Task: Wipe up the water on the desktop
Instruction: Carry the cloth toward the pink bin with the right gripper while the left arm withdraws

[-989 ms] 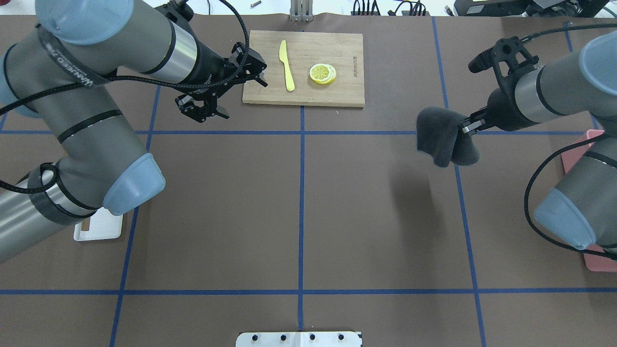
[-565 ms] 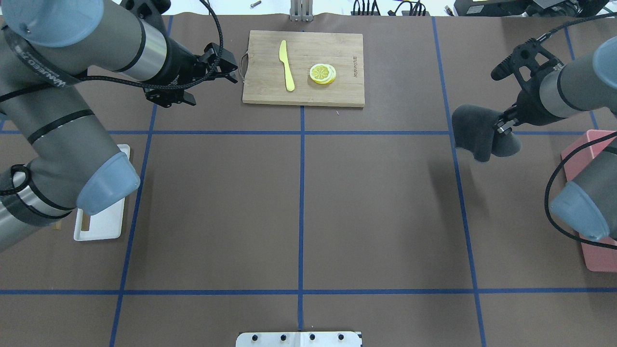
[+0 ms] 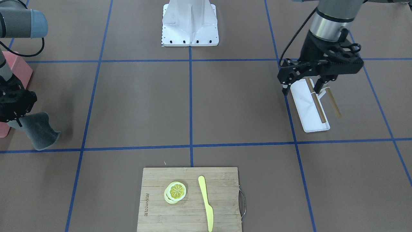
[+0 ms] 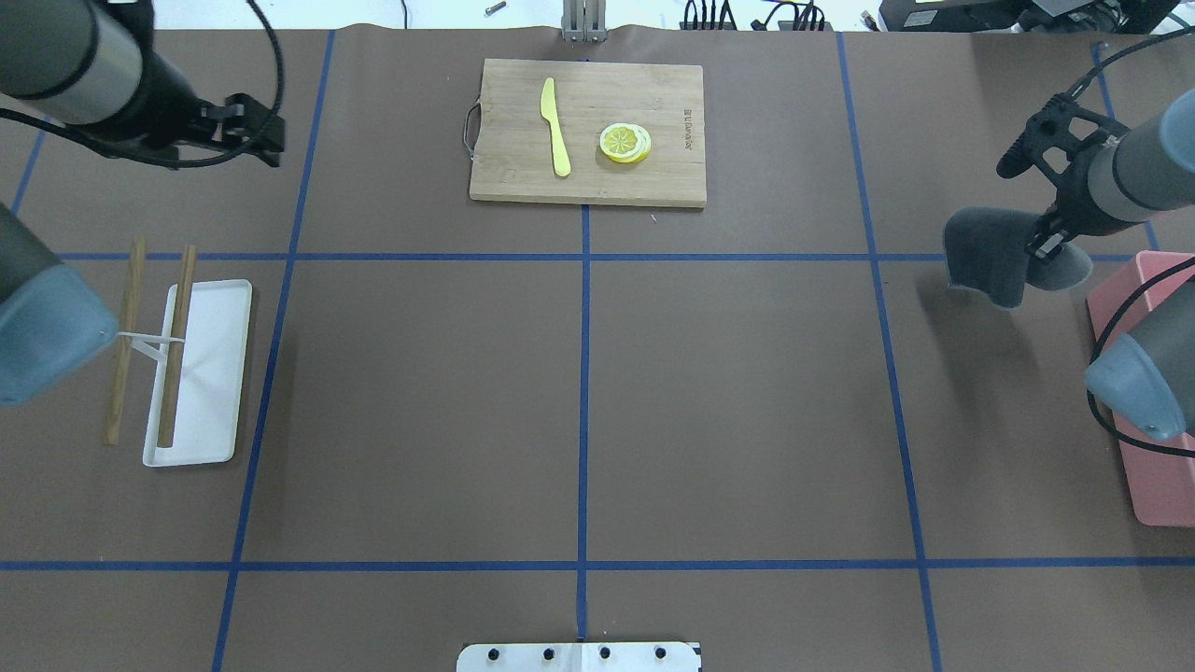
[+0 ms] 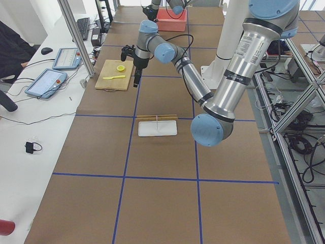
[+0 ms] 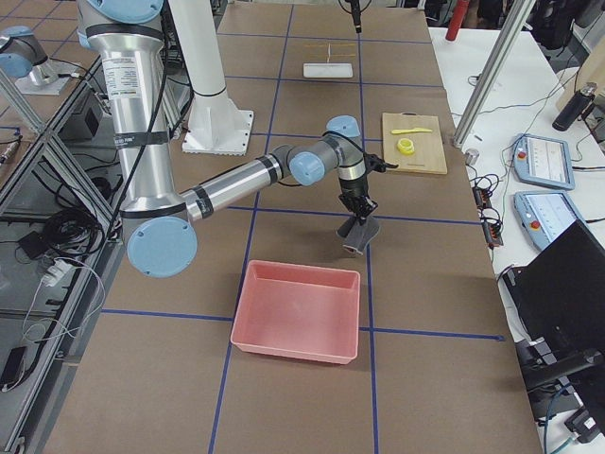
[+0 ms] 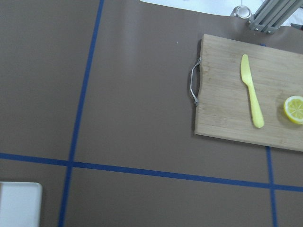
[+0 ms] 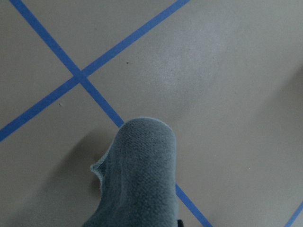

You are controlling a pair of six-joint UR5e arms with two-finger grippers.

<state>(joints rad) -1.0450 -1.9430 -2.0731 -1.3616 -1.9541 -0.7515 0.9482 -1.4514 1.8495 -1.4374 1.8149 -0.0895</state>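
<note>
- Two grippers show; the right gripper (image 4: 1046, 245) is clamped on a dark grey cloth (image 4: 990, 254), which hangs clear of the desktop (image 4: 747, 392), well off the cutting board (image 4: 523, 177) on the robot's right.
- Left gripper (image 3: 301, 88) hangs well off the board's handle side, fingers spread and empty.
- Desktop runs under the board and out on all sides; no wet patch shows on it.
- Likely step: carrying the cloth between strokes, or wiping is already done.
- Next calls for finding any damp spot, then lowering the cloth flat, pressing and sweeping across it.
</note>
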